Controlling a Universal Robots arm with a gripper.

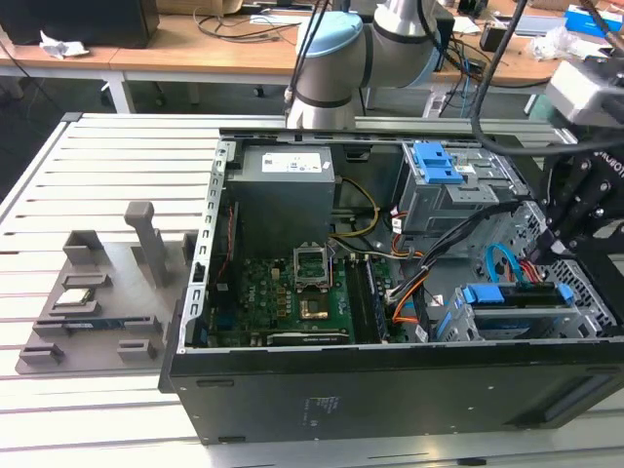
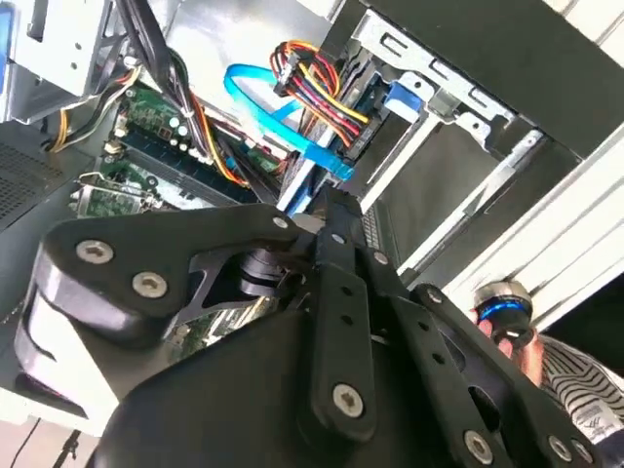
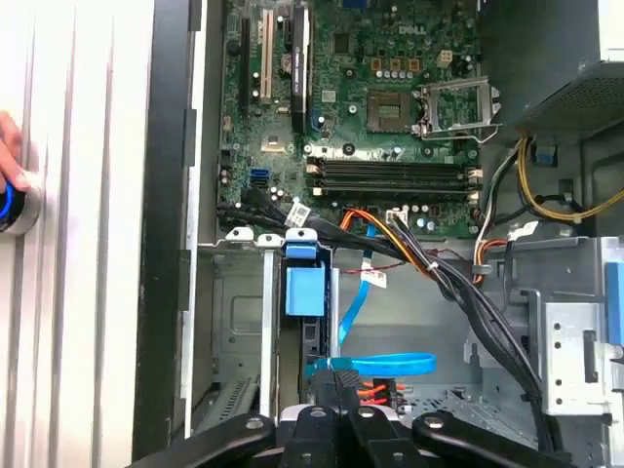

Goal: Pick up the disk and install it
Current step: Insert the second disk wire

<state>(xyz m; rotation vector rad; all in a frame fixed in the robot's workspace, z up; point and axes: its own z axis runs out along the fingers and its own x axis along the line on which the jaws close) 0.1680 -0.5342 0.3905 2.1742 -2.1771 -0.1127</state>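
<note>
While the gripper (image 3: 336, 382), fingers pinched together, moves just above the drive bay, the blue SATA cable (image 3: 375, 364) risks snagging.

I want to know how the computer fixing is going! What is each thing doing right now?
computer case, lying on its side, open, cover off
disk, standing on edge in the drive bay
hand, down inside the case, right at the drive bay
blue cable, looped loose beside the bay
</note>
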